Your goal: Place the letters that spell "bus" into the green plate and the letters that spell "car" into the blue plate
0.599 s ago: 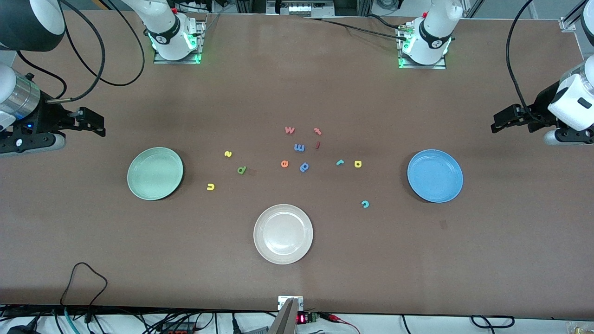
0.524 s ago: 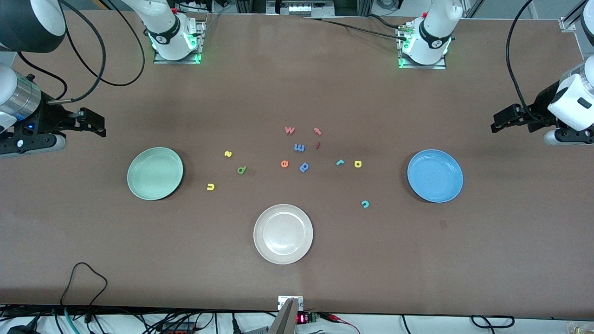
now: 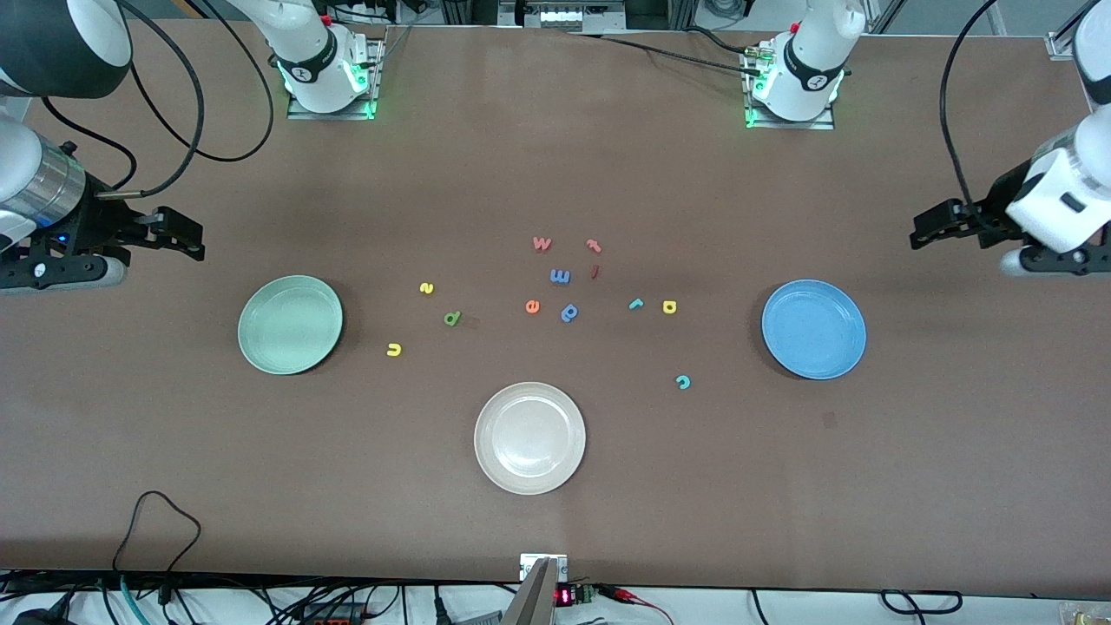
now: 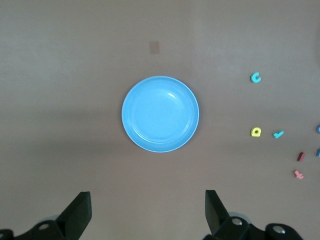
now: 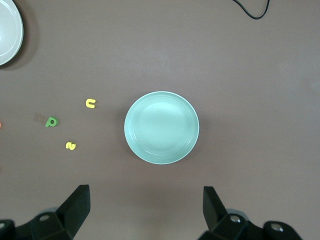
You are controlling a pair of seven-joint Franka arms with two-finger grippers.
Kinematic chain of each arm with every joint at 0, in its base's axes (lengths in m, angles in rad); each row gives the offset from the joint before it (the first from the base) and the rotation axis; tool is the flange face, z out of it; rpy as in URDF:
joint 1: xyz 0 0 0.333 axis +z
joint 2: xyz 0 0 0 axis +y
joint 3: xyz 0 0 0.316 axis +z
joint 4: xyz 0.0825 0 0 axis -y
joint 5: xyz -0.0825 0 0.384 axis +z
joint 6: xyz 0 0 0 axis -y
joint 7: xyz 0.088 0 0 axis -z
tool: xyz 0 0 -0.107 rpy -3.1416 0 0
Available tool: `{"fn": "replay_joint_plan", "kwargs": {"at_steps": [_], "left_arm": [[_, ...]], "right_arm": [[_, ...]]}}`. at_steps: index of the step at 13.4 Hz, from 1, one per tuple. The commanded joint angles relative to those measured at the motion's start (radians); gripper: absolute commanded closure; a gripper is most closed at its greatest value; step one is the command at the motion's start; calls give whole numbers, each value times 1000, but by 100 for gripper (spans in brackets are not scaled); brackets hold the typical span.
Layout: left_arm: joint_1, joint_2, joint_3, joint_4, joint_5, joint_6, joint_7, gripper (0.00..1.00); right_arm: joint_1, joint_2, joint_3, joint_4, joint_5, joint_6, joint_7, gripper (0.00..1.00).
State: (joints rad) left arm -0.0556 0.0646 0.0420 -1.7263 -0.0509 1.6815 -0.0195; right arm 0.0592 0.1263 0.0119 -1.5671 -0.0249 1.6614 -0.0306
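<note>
The green plate (image 3: 291, 324) lies toward the right arm's end of the table and the blue plate (image 3: 813, 329) toward the left arm's end. Between them lie the yellow "s" (image 3: 426, 287), green "b" (image 3: 452, 319), yellow "u" (image 3: 394, 350), teal "r" (image 3: 635, 304), yellow "a" (image 3: 669, 306) and teal "c" (image 3: 683, 381). My right gripper (image 3: 187, 243) hangs open and empty over bare table beside the green plate (image 5: 161, 127). My left gripper (image 3: 924, 233) hangs open and empty over bare table beside the blue plate (image 4: 160, 114).
A cream-white plate (image 3: 529, 437) sits nearest the front camera, mid-table. Other letters lie in the middle: orange "e" (image 3: 533, 305), blue "p" (image 3: 569, 312), blue "m" (image 3: 560, 276), pink "w" (image 3: 542, 243). A black cable loop (image 3: 156, 521) rests near the front edge.
Both hands have crept a little toward the middle of the table. No letter or plate has moved.
</note>
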Motion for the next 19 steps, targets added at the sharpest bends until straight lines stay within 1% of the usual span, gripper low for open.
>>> {"fn": "replay_joint_plan", "kwargs": {"at_steps": [1,3,5,6,7,9,10,13,16,19], "left_arm": [[-46,188,-57,45,20,96,6,0],[-99,300,-67,85,17,162,-3,0],[-142,424,-67,145,16,234,-3,0],[-156,475,-67,172,7,265,-3,2],[-173,524,-67,203,0,291,-7,6],[-214,607,-67,250,-1,355,-39,13],[-231,644,-67,260,0,401,-66,16],[-288,722,-67,261,3,545,-157,29],[-306,777,-67,264,2,613,-171,39],[-310,799,-67,266,0,647,-172,44]], "right_arm": [[-4,16,2,12,3,0,11,0],[2,42,3,7,2,-11,14,0],[31,99,3,3,0,-8,-9,0],[51,128,3,2,2,-14,-5,0],[77,145,3,1,0,-15,4,0],[125,203,3,-5,2,23,15,0],[131,223,3,-26,3,81,18,0],[171,225,3,-178,3,330,108,0],[203,274,3,-267,2,535,190,0],[238,351,3,-307,3,688,262,0]]}}
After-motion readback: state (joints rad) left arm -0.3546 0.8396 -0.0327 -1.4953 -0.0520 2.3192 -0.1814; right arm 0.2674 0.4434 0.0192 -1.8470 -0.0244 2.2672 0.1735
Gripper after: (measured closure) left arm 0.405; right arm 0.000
